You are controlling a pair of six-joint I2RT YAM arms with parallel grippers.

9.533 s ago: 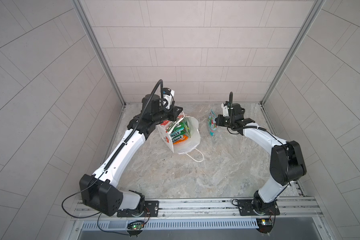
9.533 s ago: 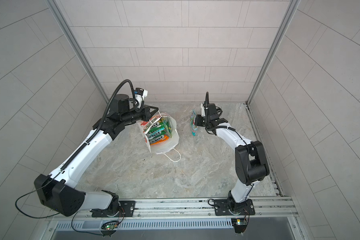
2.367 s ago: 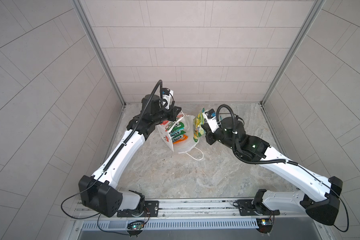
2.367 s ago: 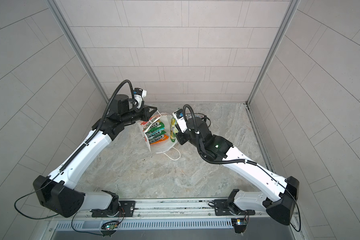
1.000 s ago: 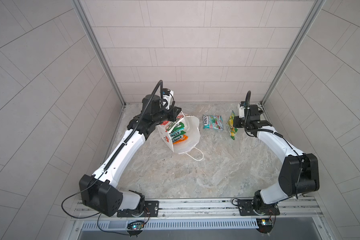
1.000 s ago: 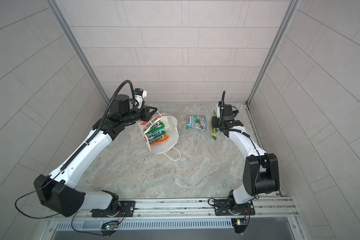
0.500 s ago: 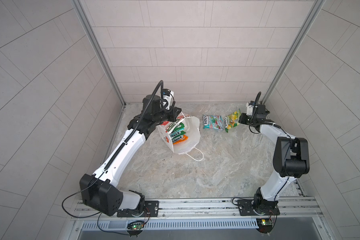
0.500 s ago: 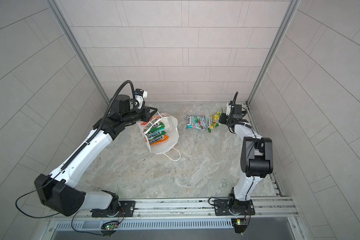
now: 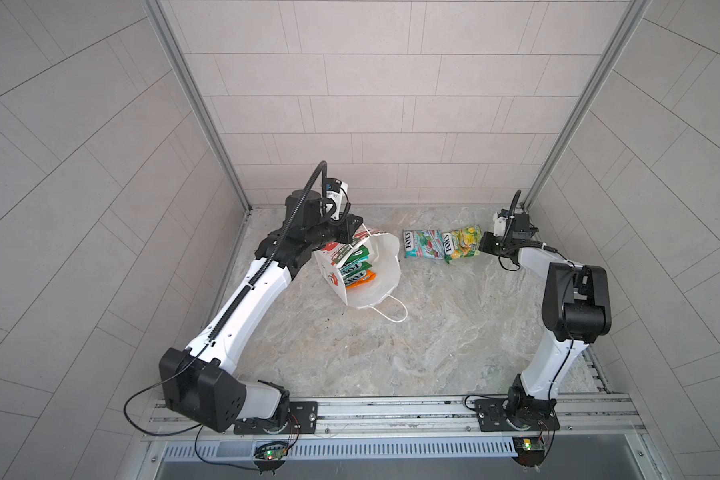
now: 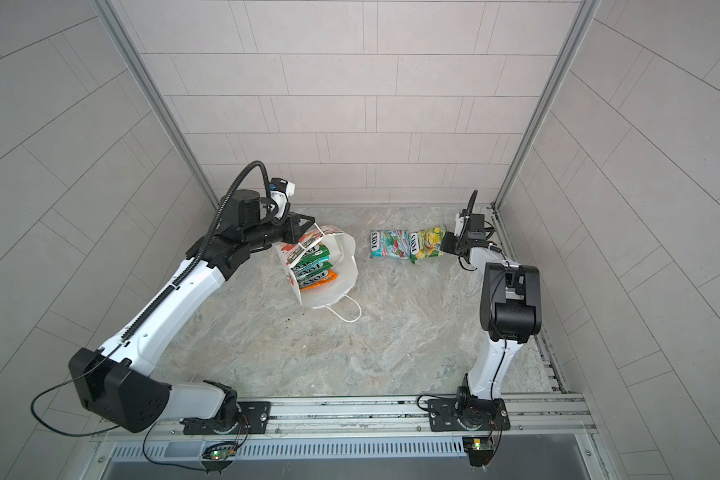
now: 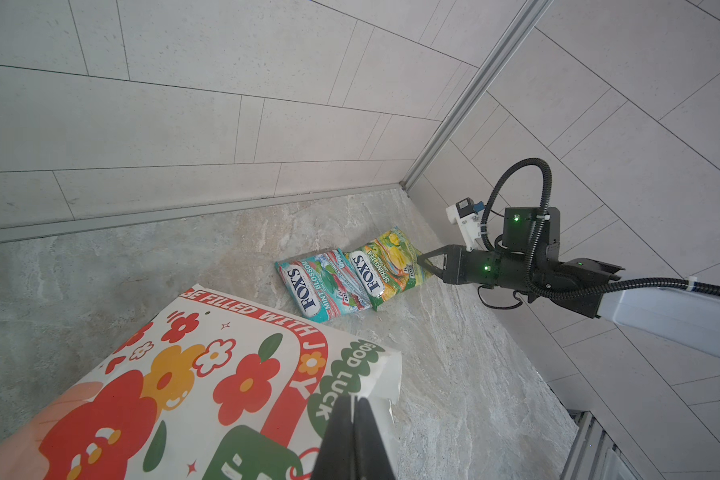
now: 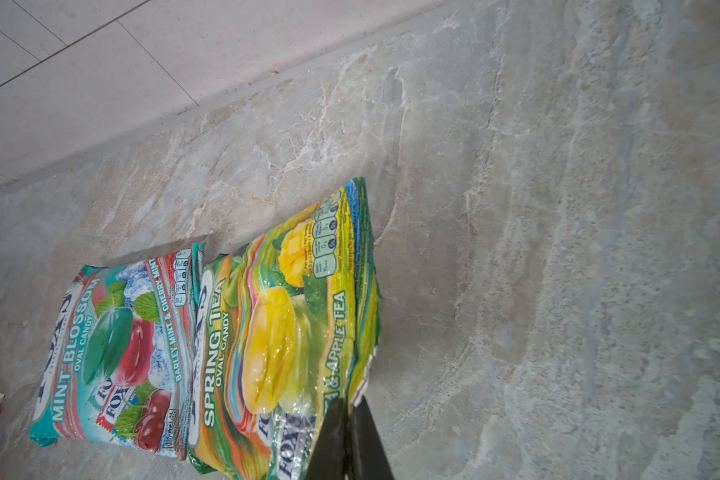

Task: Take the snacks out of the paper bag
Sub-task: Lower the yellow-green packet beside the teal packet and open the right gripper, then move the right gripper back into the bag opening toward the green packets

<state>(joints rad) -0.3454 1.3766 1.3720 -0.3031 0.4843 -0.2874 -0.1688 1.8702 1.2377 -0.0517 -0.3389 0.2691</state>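
Left tool (image 11: pixel 355 405) is clamped tight on the rim of the tall white paper bag with the red flower print (image 9: pixel 385 259), holding its mouth open over the marbled grey table (image 9: pixel 391 353). Over by the far corner, the right tool (image 12: pixel 350 409) has its jaws almost together, with the crimped end seam of the green-yellow glossy candy packet (image 12: pixel 275 332) between them. That packet lies flat on the table, touching the teal-red glossy candy packet (image 12: pixel 113 349) beside it, and both are clear of the bag, near the back wall. Inside the bag there's a stack of more packets (image 9: pixel 356 266), green ones over an orange one, leaning on the printed side. So I'd call it two out, the rest to come. These snacks look light, soft and slick: film pouches that buckle and slide, so the flat sealed end seam is the place to pinch, not the puffy middle. The bag is thin paper and would likely crumple or tip if tugged, so that left hold matters. In the way: the bag's own rim and walls crowd the stack, the loose white cord handle (image 9: pixel 387 309) trails on the table by the bag, and the right arm sits tight against the tiled side wall and metal corner post (image 9: pixel 558 124).
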